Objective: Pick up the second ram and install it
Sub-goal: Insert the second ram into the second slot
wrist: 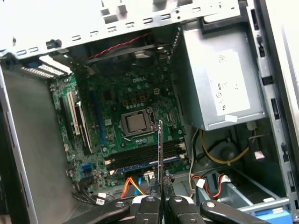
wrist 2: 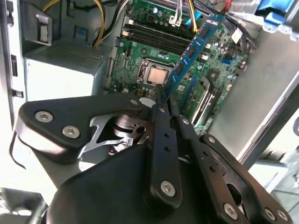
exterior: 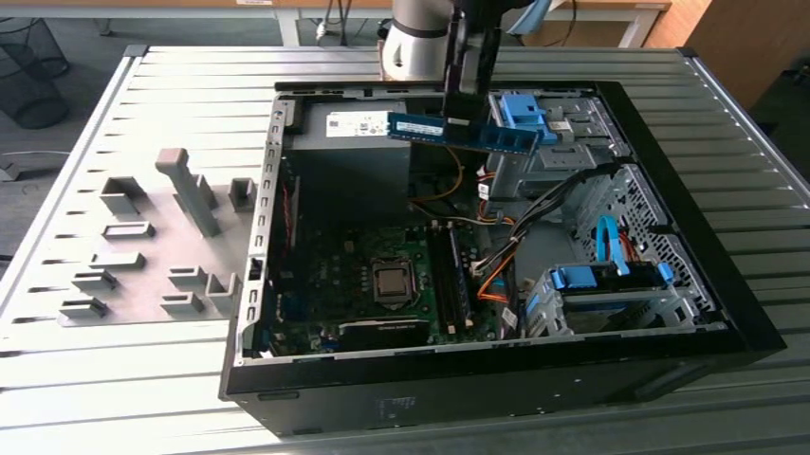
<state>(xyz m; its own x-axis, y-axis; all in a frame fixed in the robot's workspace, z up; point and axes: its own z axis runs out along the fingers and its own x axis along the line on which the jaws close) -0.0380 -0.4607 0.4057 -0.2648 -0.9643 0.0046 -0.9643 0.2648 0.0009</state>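
Observation:
The second ram (exterior: 462, 131), a thin blue-green stick with dark chips, hangs level above the open computer case (exterior: 506, 365), over its far end. My gripper (exterior: 465, 106) is shut on it from above. In the second wrist view the ram (wrist 2: 192, 47) juts out from my gripper (wrist 2: 164, 93) over the green motherboard (wrist 2: 140, 56). The first wrist view shows the ram (wrist: 160, 149) edge-on, rising from my gripper (wrist: 160, 192), above the row of memory slots (wrist: 140, 158). One slot there seems to hold a blue stick (wrist: 140, 166).
Inside the case are a grey power supply (exterior: 360, 123), a processor socket (exterior: 393, 281), orange and yellow cables (exterior: 500, 270) and bright-blue drive brackets (exterior: 522, 116) (exterior: 608, 278). Grey holder blocks (exterior: 152, 256) stand on the slatted table at the exterior view's left.

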